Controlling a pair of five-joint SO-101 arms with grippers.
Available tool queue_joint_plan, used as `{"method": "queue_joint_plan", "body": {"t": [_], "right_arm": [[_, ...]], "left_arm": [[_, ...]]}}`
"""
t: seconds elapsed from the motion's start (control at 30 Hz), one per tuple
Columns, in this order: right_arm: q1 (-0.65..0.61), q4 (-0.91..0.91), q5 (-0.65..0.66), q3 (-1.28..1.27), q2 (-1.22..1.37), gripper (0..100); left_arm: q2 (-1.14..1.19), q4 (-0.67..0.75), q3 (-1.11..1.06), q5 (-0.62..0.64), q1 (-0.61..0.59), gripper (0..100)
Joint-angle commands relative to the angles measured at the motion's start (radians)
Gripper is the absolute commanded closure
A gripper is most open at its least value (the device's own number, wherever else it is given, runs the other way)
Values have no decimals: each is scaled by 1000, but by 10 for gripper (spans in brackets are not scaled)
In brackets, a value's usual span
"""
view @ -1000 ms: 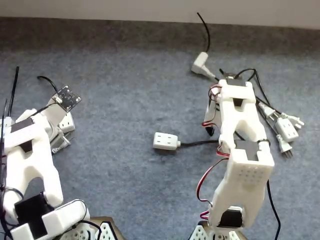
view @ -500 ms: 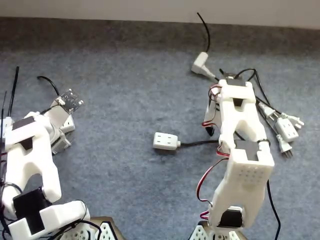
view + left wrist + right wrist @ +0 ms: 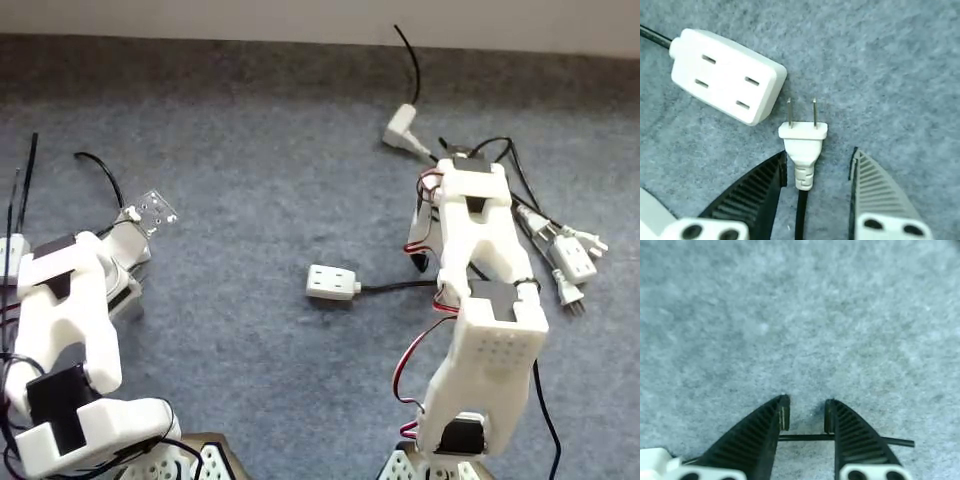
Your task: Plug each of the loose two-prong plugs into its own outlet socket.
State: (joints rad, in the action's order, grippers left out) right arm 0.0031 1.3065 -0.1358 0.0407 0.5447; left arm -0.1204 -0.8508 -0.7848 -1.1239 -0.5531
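A white two-prong plug [image 3: 803,138] on a black cord lies flat on the grey carpet, prongs pointing away from my left gripper [image 3: 817,161]. The gripper is open, one finger on each side of the plug's body, touching neither. A white outlet block [image 3: 726,75] with two pairs of slots lies just beyond, a little to one side of the prongs. My right gripper [image 3: 806,412] is narrowly open low over bare carpet, with a thin black cord [image 3: 890,441] running across under its fingers. In the high view the left arm [image 3: 68,300] is at the left and the right arm [image 3: 480,235] at the right.
Another white outlet block [image 3: 332,282] lies mid-table with its cord running under the right arm. A white angled plug [image 3: 401,128] sits at the back. At the far right a white block [image 3: 575,256] and loose plugs [image 3: 568,291] lie among tangled cords.
The left arm has swung a little to the right and drawn toward the front edge; its wrist board has shifted right. The right arm has not moved.
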Motion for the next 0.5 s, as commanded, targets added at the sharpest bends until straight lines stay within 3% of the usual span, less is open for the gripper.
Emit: {"method": "queue_joint_plan", "body": {"t": [0.0, 0.1, 0.27, 0.47], "right_arm": [[-12, -44, -5, 1, 10, 875], [-12, -44, -5, 1, 10, 875], [-12, -44, -5, 1, 10, 875], [-12, -44, -5, 1, 10, 875]], "left_arm": [[-2, -5, -18, -9, 38, 897], [-13, -9, -7, -3, 56, 943], [-12, -20, 35, 68, 70, 906], [-13, -199, 79, 63, 96, 955]]}}
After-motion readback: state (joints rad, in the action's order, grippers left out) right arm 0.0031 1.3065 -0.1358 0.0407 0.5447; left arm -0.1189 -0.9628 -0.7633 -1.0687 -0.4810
